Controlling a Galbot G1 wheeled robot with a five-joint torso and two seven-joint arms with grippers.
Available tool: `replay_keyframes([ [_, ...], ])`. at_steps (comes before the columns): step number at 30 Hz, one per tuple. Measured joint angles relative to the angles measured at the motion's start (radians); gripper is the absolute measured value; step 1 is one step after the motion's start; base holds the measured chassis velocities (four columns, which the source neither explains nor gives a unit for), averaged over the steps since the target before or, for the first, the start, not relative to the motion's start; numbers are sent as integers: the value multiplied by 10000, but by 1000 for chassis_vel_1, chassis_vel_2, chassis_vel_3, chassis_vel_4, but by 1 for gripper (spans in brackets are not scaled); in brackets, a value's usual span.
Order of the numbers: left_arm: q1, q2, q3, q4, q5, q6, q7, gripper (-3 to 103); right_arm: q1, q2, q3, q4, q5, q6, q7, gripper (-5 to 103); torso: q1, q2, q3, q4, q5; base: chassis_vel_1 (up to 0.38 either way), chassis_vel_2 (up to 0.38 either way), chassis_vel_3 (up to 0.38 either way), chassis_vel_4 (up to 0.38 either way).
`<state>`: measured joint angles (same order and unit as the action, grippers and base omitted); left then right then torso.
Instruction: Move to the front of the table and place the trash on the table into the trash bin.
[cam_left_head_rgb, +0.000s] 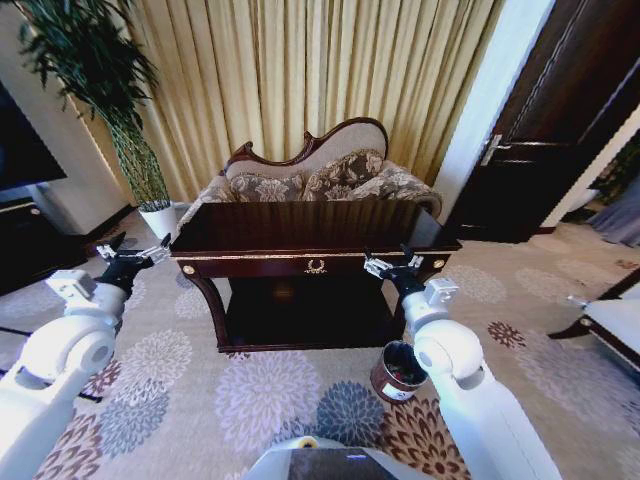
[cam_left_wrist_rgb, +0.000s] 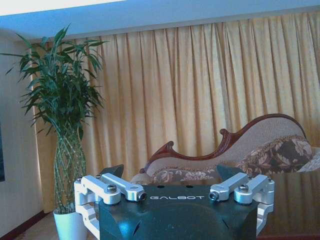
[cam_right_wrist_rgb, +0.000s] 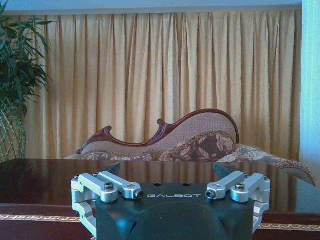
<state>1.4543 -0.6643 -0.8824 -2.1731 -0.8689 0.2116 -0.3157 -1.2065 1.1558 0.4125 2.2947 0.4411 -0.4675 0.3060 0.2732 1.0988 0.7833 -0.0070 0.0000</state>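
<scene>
No litter can be made out on the glossy tabletop from here. The dark-brown table (cam_left_head_rgb: 310, 240) with gold trim and a laurel emblem stands dead ahead, a sofa (cam_left_head_rgb: 320, 175) behind it. Left gripper (cam_left_head_rgb: 128, 256) hovers off the table's left corner, fingers spread, empty. Right gripper (cam_left_head_rgb: 392, 264) hangs by the front right edge, fingers spread too. The round brown trash bin (cam_left_head_rgb: 399, 371) sits on the carpet below the right arm.
</scene>
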Motion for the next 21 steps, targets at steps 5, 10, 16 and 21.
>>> replay_keyframes([
  [5, 24, -24, -6, -20, 6, -1, 0, 100, -134, 3, 66, 72, -30, 39, -15, 100, 0, 1, -1, 1, 0, 102, -102, -103, 102],
  [10, 31, -29, -16, -50, 6, -8, 4, 100, -202, -4, 129, 95, -48, 53, -40, 100, -1, 1, -1, -2, 1, 100, -112, -113, 105],
  [16, 143, -101, -93, -150, 6, -14, 9, 100, -231, -6, 135, 103, -63, 58, -66, 100, -1, 0, -1, -1, 0, 93, -103, -98, 98],
  [21, 297, -132, -222, -212, 10, -27, 9, 100, -229, -9, 127, 95, -101, 90, -99, 100, -1, 0, -1, 1, 0, 126, -109, -114, 111],
])
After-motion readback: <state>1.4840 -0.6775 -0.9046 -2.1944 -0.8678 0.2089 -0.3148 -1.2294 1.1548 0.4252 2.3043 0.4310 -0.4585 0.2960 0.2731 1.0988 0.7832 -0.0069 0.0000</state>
